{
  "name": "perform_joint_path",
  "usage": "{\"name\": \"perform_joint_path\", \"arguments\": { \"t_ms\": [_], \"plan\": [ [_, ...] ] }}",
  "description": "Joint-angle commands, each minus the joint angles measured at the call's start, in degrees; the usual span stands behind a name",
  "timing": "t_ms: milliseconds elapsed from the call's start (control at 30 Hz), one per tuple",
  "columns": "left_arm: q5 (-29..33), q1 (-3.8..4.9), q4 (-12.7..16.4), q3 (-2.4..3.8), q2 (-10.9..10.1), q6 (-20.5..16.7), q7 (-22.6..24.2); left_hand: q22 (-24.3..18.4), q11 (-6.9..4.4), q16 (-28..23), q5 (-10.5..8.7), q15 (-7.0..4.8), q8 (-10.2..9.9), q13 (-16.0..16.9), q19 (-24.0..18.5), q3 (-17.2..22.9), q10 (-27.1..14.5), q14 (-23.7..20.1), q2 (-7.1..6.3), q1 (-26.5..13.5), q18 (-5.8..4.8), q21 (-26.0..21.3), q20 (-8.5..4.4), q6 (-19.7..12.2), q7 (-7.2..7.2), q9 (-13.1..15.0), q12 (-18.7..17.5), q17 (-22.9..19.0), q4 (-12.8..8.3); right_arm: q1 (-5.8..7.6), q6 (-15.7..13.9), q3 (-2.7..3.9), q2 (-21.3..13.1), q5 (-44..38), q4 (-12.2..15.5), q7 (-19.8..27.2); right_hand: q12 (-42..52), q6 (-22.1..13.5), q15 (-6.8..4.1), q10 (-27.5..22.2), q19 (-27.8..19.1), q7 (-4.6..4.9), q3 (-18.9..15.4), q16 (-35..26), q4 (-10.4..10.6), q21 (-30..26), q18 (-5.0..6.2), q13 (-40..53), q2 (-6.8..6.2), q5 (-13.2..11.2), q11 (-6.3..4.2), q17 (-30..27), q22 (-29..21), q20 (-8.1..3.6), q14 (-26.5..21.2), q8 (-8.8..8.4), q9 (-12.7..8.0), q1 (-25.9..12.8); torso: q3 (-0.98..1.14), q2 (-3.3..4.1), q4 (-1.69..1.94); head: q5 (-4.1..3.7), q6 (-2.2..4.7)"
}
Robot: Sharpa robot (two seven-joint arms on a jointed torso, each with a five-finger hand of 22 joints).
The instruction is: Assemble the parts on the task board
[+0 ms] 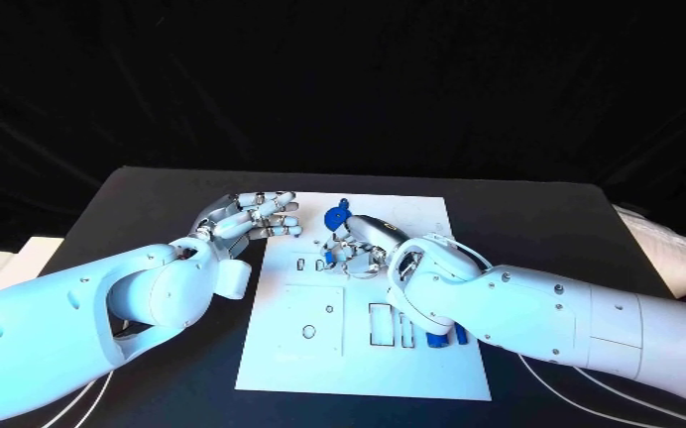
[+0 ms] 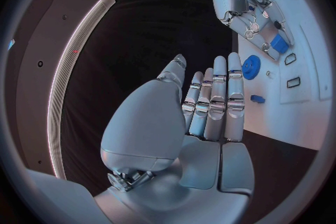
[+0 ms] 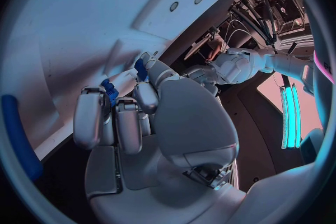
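Black table [image 1: 143,210], with the white board [image 1: 365,364] lying flat in the middle of it.

Just off the board's left edge, toward its far corner: left hand [image 1: 255,215], released, holding nothing. In the left wrist view, left hand [image 2: 210,106] with fingers [image 2: 234,84] straight and side by side, palm bare, tips pointing toward the board [image 2: 308,117] and apart from it.

Over the board's far half, low above it: right hand [image 1: 365,245], fingers curled downward. In the right wrist view, right hand [image 3: 133,117] with fingertips [image 3: 89,106] bent in close to the board [image 3: 84,28], and a small blue part [image 3: 108,89] showing between them. Cannot tell whether gripped or merely touched.

On the board near its far edge, just beside the right hand's fingertips: round blue disc [image 1: 335,218]. Same disc [image 2: 251,67] in the left wrist view, lying between the two hands and touched by neither, with the right hand [image 2: 248,5] beyond it.

Near the board's left edge, close to the disc: one small blue piece [image 2: 257,99], lying alone.

In the board's near right quarter, beside several outlined slots [image 1: 381,324]: more blue pieces [image 1: 429,334], partly hidden under the right forearm.
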Motion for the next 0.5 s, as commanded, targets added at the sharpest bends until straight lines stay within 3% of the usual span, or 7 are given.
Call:
{"name": "perform_joint_path", "arguments": {
  "t_ms": [33,500],
  "plan": [
    [-0.1,0.08,0.4,0.04,0.1,1.2,0.5,0.0,-0.09,-0.2,-0.19,0.17,-0.4,-0.1,0.2,0.1,-0.4,-0.2,0.61,0.1,0.45,-0.3,0.07,-0.4,-0.01,0.0,-0.1,0.1,-0.4,-0.27,2.2,-0.05,0.5,-4.1,-0.2,-3.3,-0.1,0.5,-0.44,-0.3,0.0,-0.02,0.2,0.0,-0.1,0.0,-0.97,0.1,0.17,0.0,-0.22,10.3,0.0,-0.27,4.9,0.24,0.1,-0.7,0.02,-0.03,0.0,-0.33,-0.34],
    [-0.1,0.08,1.0,0.04,-0.1,1.2,0.2,0.0,-0.08,-0.3,-0.11,0.14,-0.4,-0.1,0.2,0.5,-0.5,-0.3,1.14,0.5,0.46,-0.3,0.03,-0.4,0.01,0.0,-0.1,0.4,-0.8,-0.51,4.9,-0.08,0.4,-6.0,-0.5,-5.1,-1.6,0.2,-0.44,-0.9,0.1,0.06,0.0,-0.1,-0.2,0.0,-0.97,-1.1,-0.71,0.1,-0.18,10.2,0.0,-0.26,4.9,0.01,0.0,-1.7,0.05,0.01,-0.05,-0.06,-1.14]
  ]
}}
